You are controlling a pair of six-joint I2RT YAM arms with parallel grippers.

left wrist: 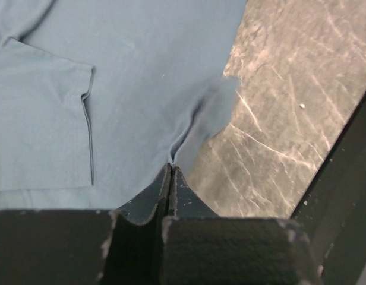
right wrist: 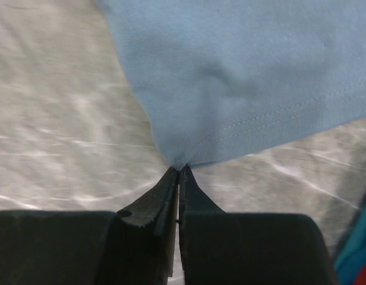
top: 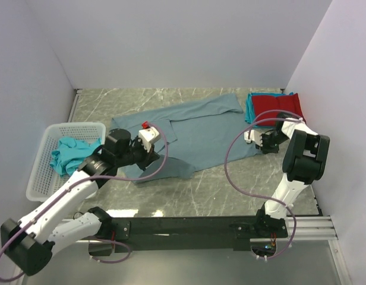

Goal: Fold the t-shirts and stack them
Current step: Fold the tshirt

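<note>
The large slate blue-grey t-shirt (top: 195,133) lies spread across the middle of the table. My left gripper (top: 152,155) is shut on its near left edge; the left wrist view shows the fabric (left wrist: 141,89) pinched at the fingertips (left wrist: 170,168). My right gripper (top: 258,144) is shut on the shirt's right hem corner; the right wrist view shows the stitched hem (right wrist: 242,77) drawn into the closed tips (right wrist: 179,169). A folded red t-shirt (top: 279,107) lies on a folded teal one (top: 249,107) at the back right. A crumpled teal t-shirt (top: 70,153) sits in the basket.
A white mesh basket (top: 37,172) stands at the left of the table. White walls close in the left, back and right sides. The black rail (top: 189,228) with the arm bases runs along the near edge. Purple cables loop over both arms.
</note>
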